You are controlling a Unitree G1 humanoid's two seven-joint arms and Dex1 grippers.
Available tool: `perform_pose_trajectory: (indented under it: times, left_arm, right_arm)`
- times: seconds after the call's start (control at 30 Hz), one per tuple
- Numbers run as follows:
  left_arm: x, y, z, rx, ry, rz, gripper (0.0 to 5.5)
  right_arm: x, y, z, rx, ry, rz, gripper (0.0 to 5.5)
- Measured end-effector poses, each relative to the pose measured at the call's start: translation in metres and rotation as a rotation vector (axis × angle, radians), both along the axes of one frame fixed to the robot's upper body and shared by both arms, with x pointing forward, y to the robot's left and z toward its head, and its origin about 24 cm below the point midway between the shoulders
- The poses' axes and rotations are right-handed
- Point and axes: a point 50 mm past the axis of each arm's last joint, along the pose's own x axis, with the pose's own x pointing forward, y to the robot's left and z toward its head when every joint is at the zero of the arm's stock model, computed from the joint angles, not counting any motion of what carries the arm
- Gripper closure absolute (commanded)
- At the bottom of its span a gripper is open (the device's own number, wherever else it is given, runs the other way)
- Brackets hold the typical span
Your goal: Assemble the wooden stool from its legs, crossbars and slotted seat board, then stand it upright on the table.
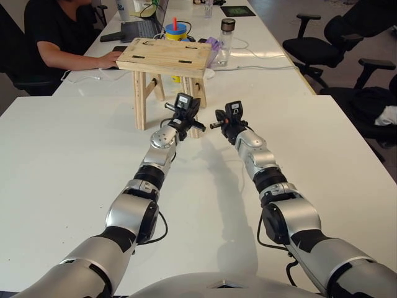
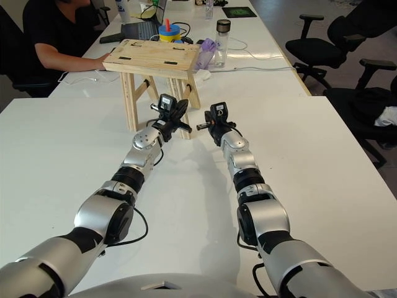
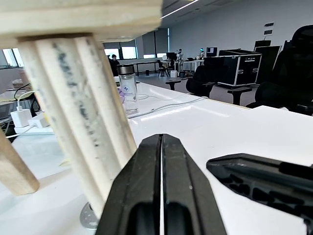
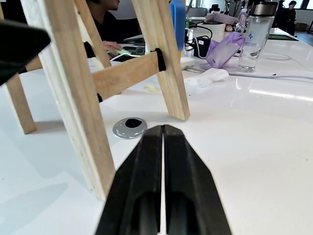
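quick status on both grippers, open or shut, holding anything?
Left gripper: closed, holding nothing, close to a stool leg.
Right gripper: closed, holding nothing.

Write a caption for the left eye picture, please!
Stool stands upright on the table, with left hand and right hand shut close to it.

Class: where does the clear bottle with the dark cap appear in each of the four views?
Left eye view: clear bottle with a dark cap on the far table, right of the wooden stool.
Right eye view: bottle right of the stool's seat.
Left wrist view: bottle beyond the stool leg.
Right wrist view: bottle past the stool's legs.
Shared landmark: the stool.
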Motion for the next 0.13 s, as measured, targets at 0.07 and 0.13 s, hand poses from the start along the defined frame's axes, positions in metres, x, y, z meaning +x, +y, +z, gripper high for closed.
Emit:
perform_pose_trajectory:
  times: [0.07, 0.13]
  left_arm:
    - [0.0014, -0.0048, 0.0024, 0.004, 0.000, -0.010, 5.49]
    - [0.0030, -0.0101, 0.0066, 0.011, -0.008, -0.016, 5.49]
  right_arm:
    - [-0.0002, -0.0009, -0.0018, 0.000, 0.006, -0.002, 5.50]
    - [-0.0004, -0.0007, -0.0026, -0.001, 0.008, 0.001, 5.50]
